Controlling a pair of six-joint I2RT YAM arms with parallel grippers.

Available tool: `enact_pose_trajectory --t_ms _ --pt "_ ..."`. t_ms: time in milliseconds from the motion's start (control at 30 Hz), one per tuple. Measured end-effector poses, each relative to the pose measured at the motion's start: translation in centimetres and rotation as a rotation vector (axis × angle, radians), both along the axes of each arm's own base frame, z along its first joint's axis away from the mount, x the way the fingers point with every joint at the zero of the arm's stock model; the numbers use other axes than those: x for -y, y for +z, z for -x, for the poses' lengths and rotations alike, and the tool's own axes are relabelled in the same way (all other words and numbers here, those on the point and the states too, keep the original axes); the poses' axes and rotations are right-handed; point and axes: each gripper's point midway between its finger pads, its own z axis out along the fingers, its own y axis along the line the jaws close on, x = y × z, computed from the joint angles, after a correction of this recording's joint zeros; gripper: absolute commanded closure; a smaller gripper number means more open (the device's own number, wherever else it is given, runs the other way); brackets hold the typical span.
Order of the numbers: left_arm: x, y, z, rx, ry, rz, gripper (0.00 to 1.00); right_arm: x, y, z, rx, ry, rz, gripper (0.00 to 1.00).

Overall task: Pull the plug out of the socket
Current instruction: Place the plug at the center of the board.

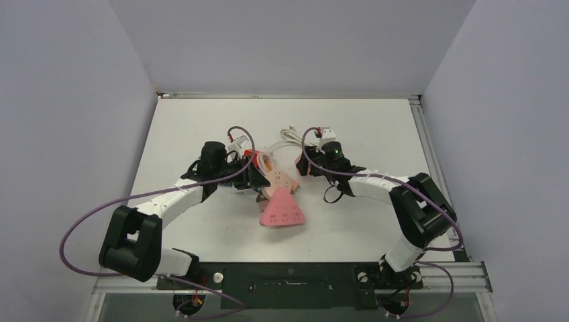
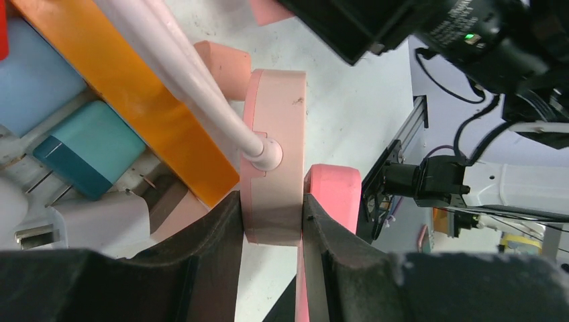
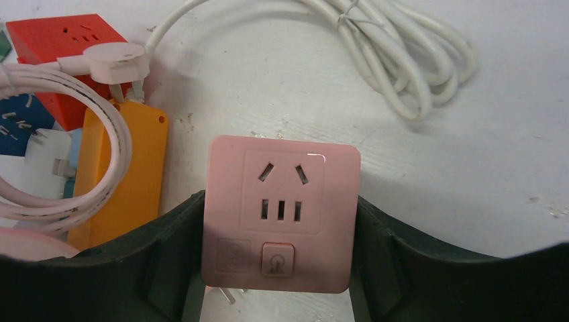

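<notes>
Top view: both arms reach inward to the middle of the desk (image 1: 376, 127). My left hand (image 1: 258, 177) and right hand (image 1: 310, 161) sit close together among a cluster of adapters. A pink triangular strip (image 1: 282, 212) is held tilted off the desk just in front of them, and a coiled white cable (image 1: 290, 136) lies behind. From this height I cannot tell how either hand stands.

Left wrist view: the left hand (image 2: 272, 216) is pinching a pink corded body (image 2: 275, 147) edge-on, one finger pressed to each flat face. A pale cord (image 2: 191, 70) enters its side. An orange block (image 2: 127, 87) and a teal charger (image 2: 87, 154) lie just beside it.

Right wrist view: the right hand (image 3: 280, 201) is pinching a pink square socket (image 3: 280, 194) by its two side edges, its face with the slots and a button turned towards the camera. A red cube (image 3: 60, 47) is well to its left. I cannot tell whether the two pink parts are joined.
</notes>
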Motion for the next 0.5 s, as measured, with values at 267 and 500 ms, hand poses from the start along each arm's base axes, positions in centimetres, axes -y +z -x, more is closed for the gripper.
enact_pose_trajectory --t_ms 267,500 --pt "-0.6 0.9 0.2 0.049 0.001 -0.022 1.0 -3.5 -2.2 -0.8 -0.058 0.071 0.018 0.6" --pt "-0.7 0.7 0.2 0.05 0.003 -0.03 1.0 -4.3 -2.2 -0.5 -0.06 0.088 0.02 0.28"
